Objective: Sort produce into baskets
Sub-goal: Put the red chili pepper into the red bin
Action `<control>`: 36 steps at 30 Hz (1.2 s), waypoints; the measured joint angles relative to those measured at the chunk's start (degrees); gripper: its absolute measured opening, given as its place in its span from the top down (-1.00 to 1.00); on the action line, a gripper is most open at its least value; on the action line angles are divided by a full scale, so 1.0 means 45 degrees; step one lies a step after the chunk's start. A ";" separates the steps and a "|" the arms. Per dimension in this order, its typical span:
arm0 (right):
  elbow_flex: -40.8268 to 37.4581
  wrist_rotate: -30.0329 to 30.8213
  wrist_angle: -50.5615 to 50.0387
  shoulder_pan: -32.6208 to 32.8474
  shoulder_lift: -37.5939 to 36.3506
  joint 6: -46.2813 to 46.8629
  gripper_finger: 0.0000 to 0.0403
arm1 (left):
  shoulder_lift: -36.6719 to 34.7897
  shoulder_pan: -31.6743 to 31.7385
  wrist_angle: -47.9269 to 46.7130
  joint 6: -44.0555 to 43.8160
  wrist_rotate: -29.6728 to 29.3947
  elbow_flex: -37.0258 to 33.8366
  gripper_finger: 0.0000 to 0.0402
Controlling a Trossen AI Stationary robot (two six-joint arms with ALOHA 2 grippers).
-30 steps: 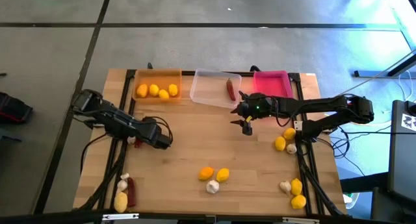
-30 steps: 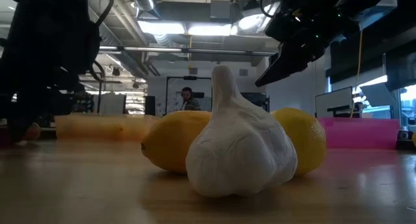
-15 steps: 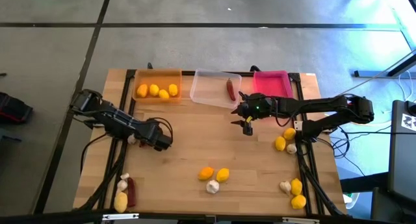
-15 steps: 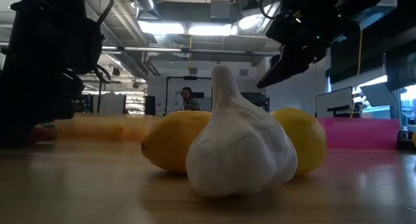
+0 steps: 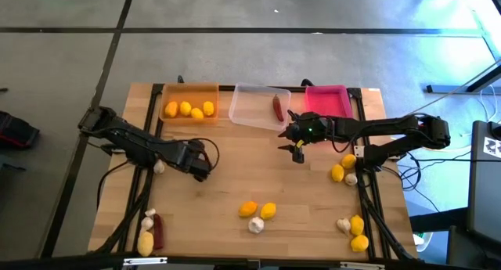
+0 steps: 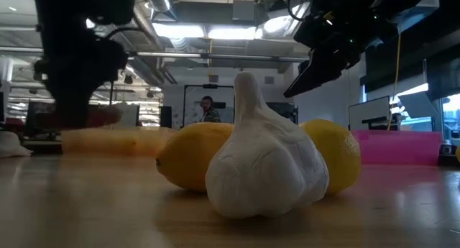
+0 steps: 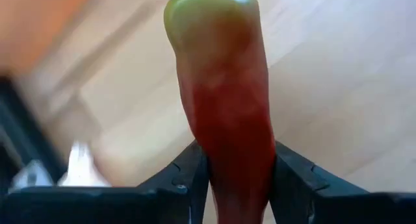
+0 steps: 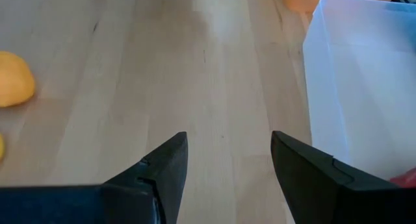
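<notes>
Now left claw (image 7: 237, 178) grips chili (image 7: 224, 100), mid-table.

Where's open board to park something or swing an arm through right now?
Free: the middle strip of the table between the left gripper, shut on a chili, and the open right gripper; also the front edge between the centre lemon pair and each corner pile. Crowded: the right edge by the lemons, and the front-left corner cluster.

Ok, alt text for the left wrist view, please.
The left gripper holds a red chili with a greenish tip between its two dark fingers, above the wooden table. A blurred white garlic bulb lies beyond.
</notes>
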 joint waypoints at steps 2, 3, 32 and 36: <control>0.0000 -0.0141 0.0015 0.0000 0.0000 0.0061 -0.07 | -0.0039 -0.0095 0.0750 0.1139 -0.0438 0.0102 0.42; 0.0000 -0.0232 0.0019 0.0000 0.0000 0.0069 -0.07 | -0.0058 -0.0134 0.1183 0.1671 -0.0667 0.0142 0.42; -0.0005 -0.3216 0.6526 0.1436 0.0743 0.1896 -0.30 | -0.0031 0.0027 1.4232 1.0971 -0.2660 0.0178 0.38; 0.0010 -0.2505 0.8457 0.1882 0.1429 0.1891 -0.25 | 0.0225 -0.0019 1.4849 1.1303 -0.2633 0.0185 0.38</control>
